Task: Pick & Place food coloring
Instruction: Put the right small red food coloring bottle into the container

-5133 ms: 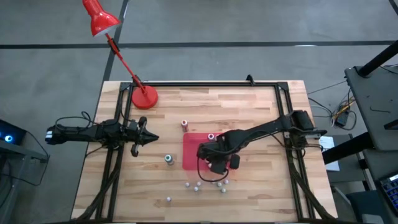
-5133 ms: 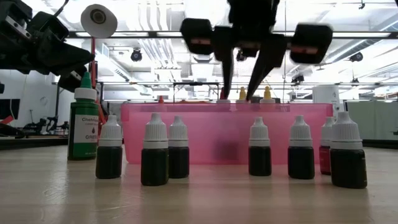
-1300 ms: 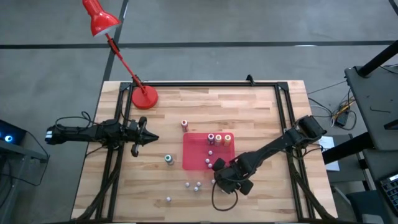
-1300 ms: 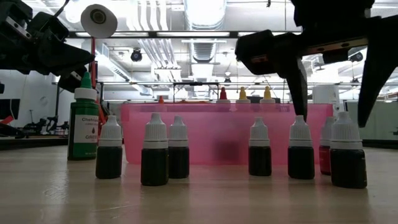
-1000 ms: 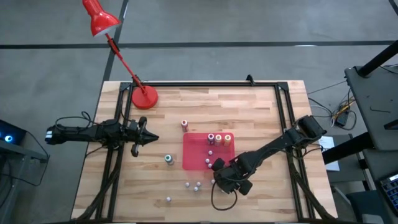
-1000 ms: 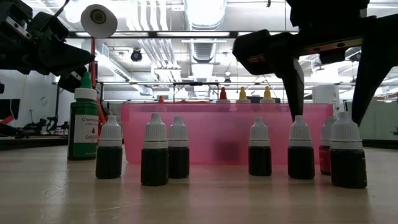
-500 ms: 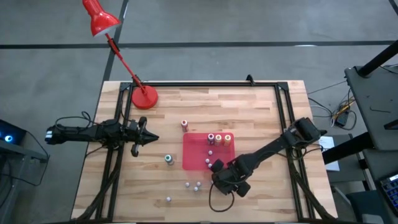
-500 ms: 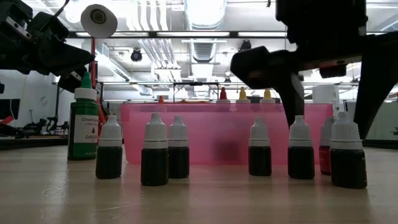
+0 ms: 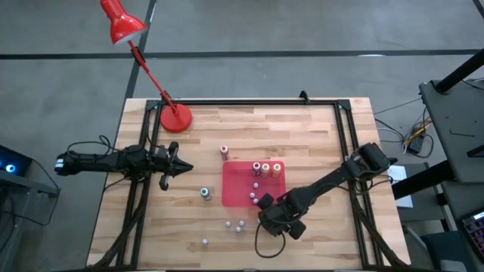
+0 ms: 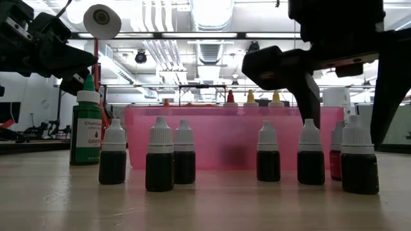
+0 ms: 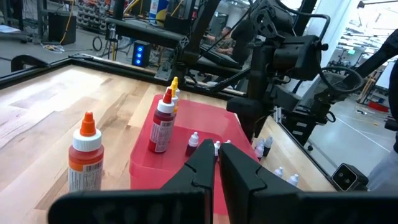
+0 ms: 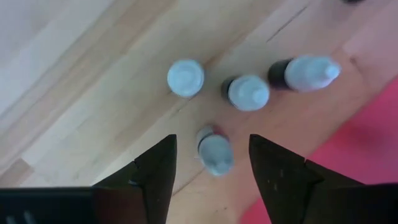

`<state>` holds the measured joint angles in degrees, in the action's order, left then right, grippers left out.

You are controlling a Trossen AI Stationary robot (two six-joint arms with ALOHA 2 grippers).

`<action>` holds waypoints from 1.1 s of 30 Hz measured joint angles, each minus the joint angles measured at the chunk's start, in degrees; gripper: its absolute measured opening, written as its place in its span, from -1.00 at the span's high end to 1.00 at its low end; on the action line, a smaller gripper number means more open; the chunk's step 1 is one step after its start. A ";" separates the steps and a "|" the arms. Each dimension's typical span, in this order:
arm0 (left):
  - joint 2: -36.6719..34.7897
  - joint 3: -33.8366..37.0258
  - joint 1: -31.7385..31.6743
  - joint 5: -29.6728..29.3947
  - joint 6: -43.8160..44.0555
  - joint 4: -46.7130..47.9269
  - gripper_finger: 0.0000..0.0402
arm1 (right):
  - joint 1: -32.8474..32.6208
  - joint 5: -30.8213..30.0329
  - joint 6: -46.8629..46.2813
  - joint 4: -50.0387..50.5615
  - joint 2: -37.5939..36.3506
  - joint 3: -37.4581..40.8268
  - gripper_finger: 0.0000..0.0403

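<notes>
Several tiny dropper bottles with white caps stand upright on the wood near the red tray (image 9: 236, 189). My right gripper (image 9: 274, 221) hangs open over them, pointing down. Its two fingers stand on either side of a red-bodied small bottle (image 12: 216, 153), (image 10: 336, 157) without touching it. Three more white caps (image 12: 247, 92) stand just beyond. Taller red, orange and yellow bottles (image 9: 266, 168) stand on the tray. A green bottle (image 9: 205, 193) and an orange-capped one (image 9: 224, 151) stand on the table. My left gripper (image 9: 185, 168), (image 11: 217, 155) waits shut at the table's left.
A red desk lamp's base (image 9: 175, 119) sits at the table's far left corner. Black frame rails (image 9: 344, 128) run along the table's sides. A row of small dark bottles (image 10: 160, 160) stands near the table's front edge. Bare wood lies left of the green bottle.
My right gripper has crept a little toward the table's right and near edge over the small bottles, staying open. The bottles have not moved.
</notes>
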<state>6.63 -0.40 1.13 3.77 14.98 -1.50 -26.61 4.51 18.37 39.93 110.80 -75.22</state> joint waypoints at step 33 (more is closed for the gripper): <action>0.00 -0.02 -0.01 0.00 0.01 0.02 1.00 | 0.00 0.67 0.24 -0.07 0.00 -0.08 0.63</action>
<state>6.63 -0.43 1.11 3.77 14.99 -1.48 -26.61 5.19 18.61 39.86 110.80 -75.30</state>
